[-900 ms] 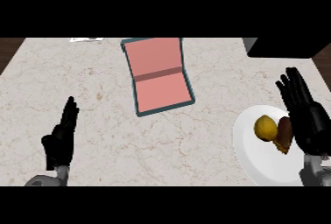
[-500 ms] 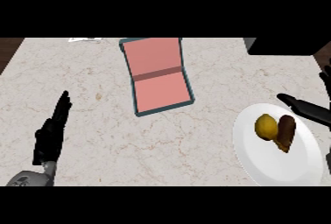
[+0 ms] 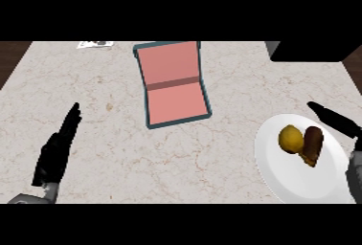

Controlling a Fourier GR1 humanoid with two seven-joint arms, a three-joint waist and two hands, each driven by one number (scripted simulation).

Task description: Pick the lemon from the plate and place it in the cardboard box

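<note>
Head view: lemon [image 3: 289, 138] (on plate [image 3: 286, 179])

A pale marble counter top [image 3: 141, 158] with thin brown veins fills nearly the whole head view. Past its far edge runs a strip of dark brown wood surface [image 3: 14, 55], showing at the counter's far left corner and again at its far right. A black block-shaped object [image 3: 311, 50] sits on the counter's far right corner; what it is cannot be told. Near the counter's far edge, toward the left, lies 1 small white and grey item [image 3: 96, 44], too small to identify. Light falls evenly across the counter.
</note>
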